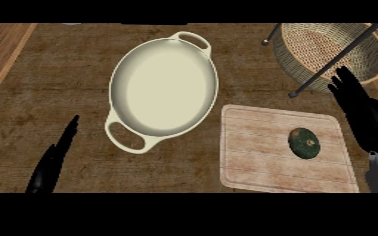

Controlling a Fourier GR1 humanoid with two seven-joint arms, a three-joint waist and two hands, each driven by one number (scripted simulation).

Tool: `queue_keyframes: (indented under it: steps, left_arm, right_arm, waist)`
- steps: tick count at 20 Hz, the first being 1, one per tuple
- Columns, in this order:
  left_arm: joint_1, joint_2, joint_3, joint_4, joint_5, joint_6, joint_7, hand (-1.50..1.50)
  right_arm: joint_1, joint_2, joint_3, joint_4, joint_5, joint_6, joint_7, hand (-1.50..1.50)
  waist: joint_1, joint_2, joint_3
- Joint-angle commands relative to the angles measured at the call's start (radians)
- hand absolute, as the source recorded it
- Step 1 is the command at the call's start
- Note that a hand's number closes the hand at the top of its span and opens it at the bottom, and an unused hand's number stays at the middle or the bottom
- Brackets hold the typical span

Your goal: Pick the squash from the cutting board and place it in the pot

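Observation:
A dark green round squash [305,143] lies on the right half of a pale wooden cutting board [255,155]. Left of the board stands a cream two-handled pot [163,86], with nothing inside it. My right hand [354,105] is at the right edge, open with straight fingers pointing up, just right of the board and a short way from the squash. At the lower left my left hand [52,162] is open too, its fingers pointing up, beside the pot's near handle and holding nothing.
A woven wicker basket [325,47] on dark metal legs stands at the back right, above the board. The dark wooden counter [66,90] runs around everything, with a lighter strip at the far left.

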Motion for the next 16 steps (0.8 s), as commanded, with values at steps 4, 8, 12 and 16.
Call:
queue_keyframes:
  steps: [4,8,12,16]
  left_arm:
    - [-0.071,-0.114,-0.023,-0.136,0.151,-0.139,0.081,0.00]
    - [-0.086,-0.203,-0.047,-0.184,0.223,-0.163,0.089,0.00]
    - [-0.136,-0.212,-0.067,-0.268,0.285,-0.204,0.221,0.00]
    - [-0.085,-0.147,-0.014,-0.326,0.326,-0.239,0.264,0.00]
  right_arm:
    - [0.023,-0.077,-0.101,0.083,0.175,-0.133,-0.170,-1.50]
    - [0.185,-0.206,-0.093,0.275,0.393,-0.309,-0.002,-1.50]
    - [0.115,-0.099,0.021,0.319,0.572,-0.513,0.082,-1.50]
    - [0.135,-0.130,0.154,0.144,0.725,-0.495,0.286,-1.50]
  waist:
    - [-0.013,-0.019,0.025]
    - [-0.041,0.013,0.014]
    - [0.025,-0.013,0.024]
    - [0.015,-0.024,0.021]
